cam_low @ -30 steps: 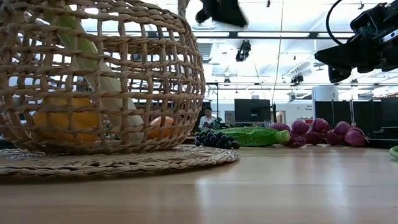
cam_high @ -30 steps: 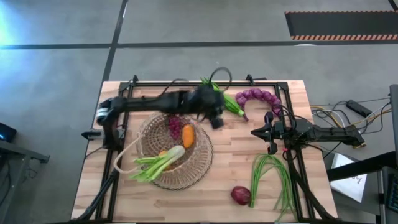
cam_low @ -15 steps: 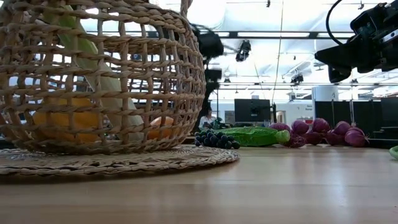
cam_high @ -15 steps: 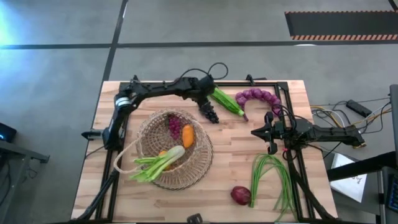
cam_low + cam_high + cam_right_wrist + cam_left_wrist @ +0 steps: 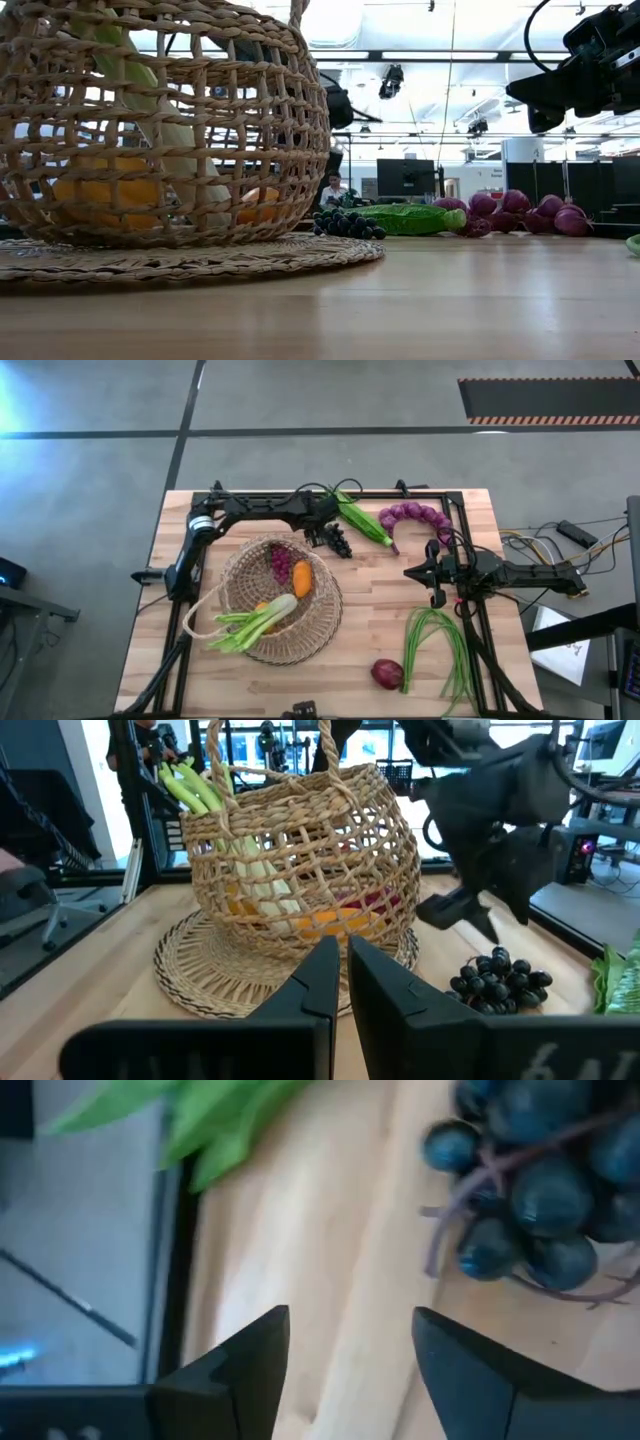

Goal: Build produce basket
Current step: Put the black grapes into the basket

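Note:
The tan wicker basket (image 5: 280, 600) stands left of centre and holds a leek (image 5: 255, 622), orange peppers (image 5: 302, 578) and purple grapes (image 5: 280, 563). A bunch of dark grapes (image 5: 340, 543) lies on the table by the basket's far right rim. My left gripper (image 5: 320, 537) hangs open just left of that bunch; in the left wrist view the grapes (image 5: 540, 1180) lie off to one side of the gripper (image 5: 350, 1345), not between its fingers. My right gripper (image 5: 432, 575) waits shut at mid right, above the table.
A green okra-like pod (image 5: 362, 520) and a purple onion string (image 5: 415, 515) lie along the far edge. Green beans (image 5: 435, 645) and a red onion (image 5: 387, 673) rest near the front right. Bare wood lies between the basket and the right arm.
My left gripper has come down from high above the dark grapes and now hangs low beside them. The grapes and the other produce have not moved.

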